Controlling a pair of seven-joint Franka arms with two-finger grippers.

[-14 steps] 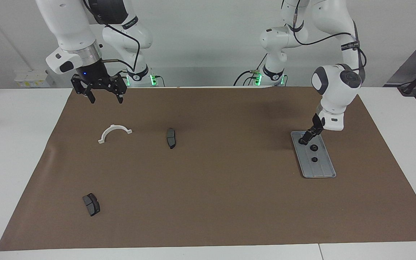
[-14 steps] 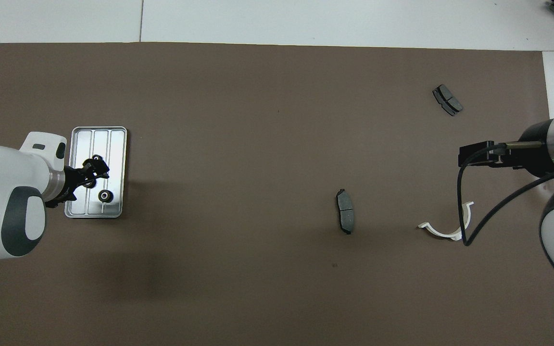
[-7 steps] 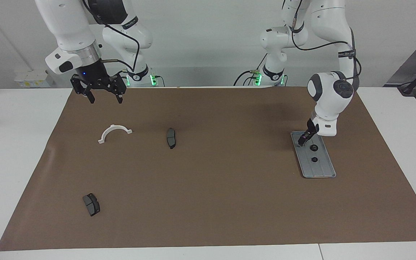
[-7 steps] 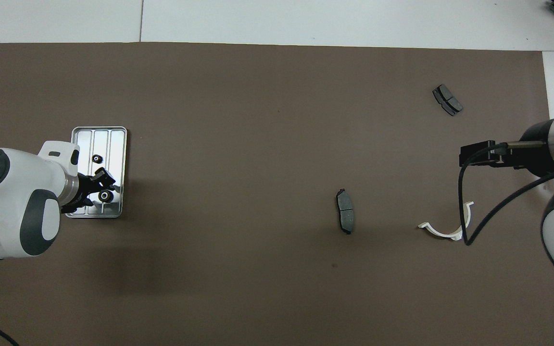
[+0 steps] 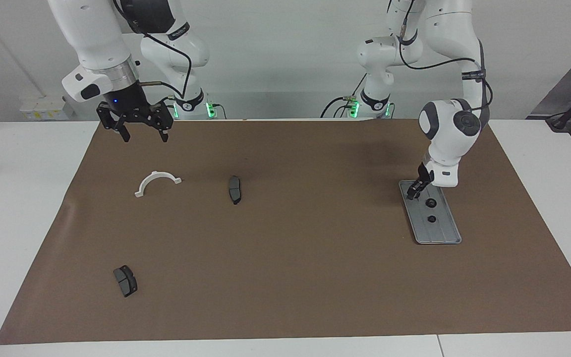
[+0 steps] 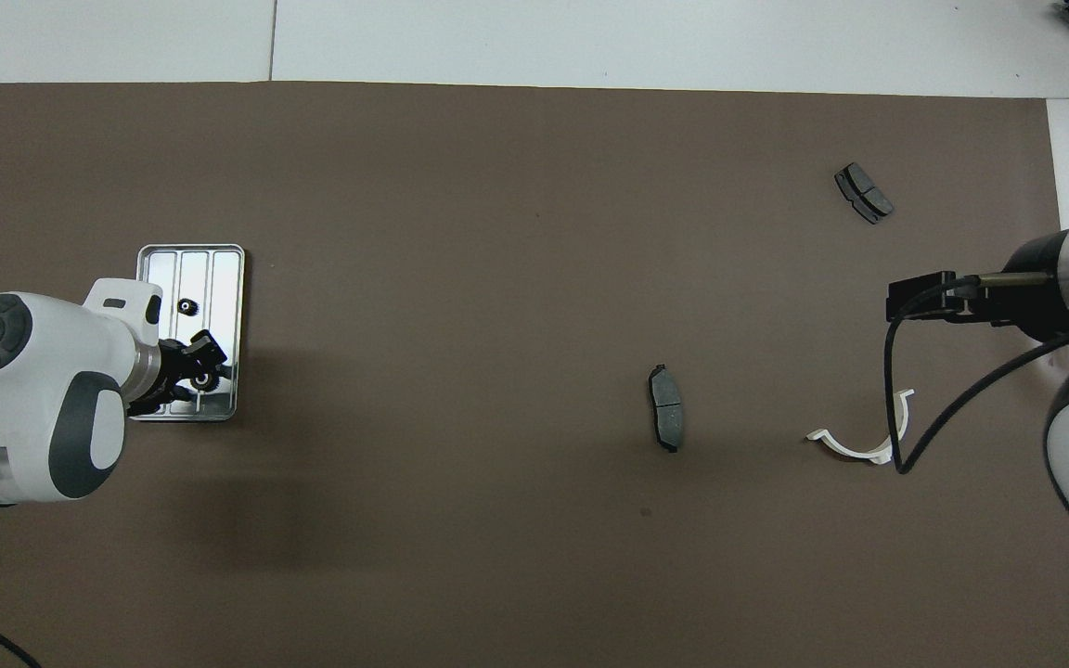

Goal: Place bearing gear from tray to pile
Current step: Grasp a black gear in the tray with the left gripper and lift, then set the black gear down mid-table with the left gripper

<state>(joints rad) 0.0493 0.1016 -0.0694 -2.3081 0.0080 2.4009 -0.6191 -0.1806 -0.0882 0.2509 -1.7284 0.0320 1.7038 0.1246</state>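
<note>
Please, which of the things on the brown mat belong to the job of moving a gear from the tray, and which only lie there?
Part of the job:
- tray
- two gears on it
- left gripper, over the tray's end nearer to the robots

Only lying there:
- white arch
- brake pad mid-mat
- second brake pad, farther from the robots
- right gripper, open, waiting

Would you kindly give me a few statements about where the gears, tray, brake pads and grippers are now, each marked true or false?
1. Two gears lie in the tray. True.
2. The left gripper is over the tray's end nearer the robots. True.
3. The right gripper holds the white arch. False: the arch lies on the brown mat, and the gripper hangs open above the mat.
4. The two brake pads touch each other. False: they lie well apart.
</note>
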